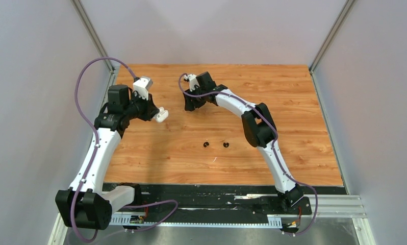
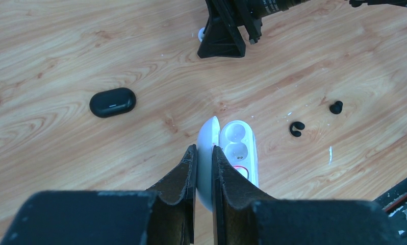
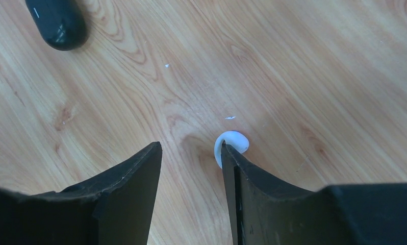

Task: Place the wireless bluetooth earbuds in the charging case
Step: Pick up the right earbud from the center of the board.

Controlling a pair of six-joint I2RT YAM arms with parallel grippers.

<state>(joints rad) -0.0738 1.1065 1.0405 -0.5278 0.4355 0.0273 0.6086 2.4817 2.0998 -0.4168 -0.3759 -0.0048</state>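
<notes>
My left gripper point(image 2: 205, 149) is shut on the lid of an open white charging case point(image 2: 238, 148) and holds it above the table; its wells show empty. The case also shows in the top view point(image 1: 161, 115). My right gripper point(image 3: 191, 148) is open and low over the table. One white earbud point(image 3: 233, 142) lies at the tip of its right finger, outside the gap. Two black earbuds point(image 2: 296, 128) point(image 2: 336, 106) lie on the wood, and they show in the top view point(image 1: 206, 144) point(image 1: 226, 144). A second white earbud is not in view.
A closed black charging case point(image 2: 112, 102) lies on the wooden table point(image 1: 293, 102) near the right gripper point(image 1: 189, 105); it also shows in the right wrist view point(image 3: 58, 23). Grey walls stand on three sides.
</notes>
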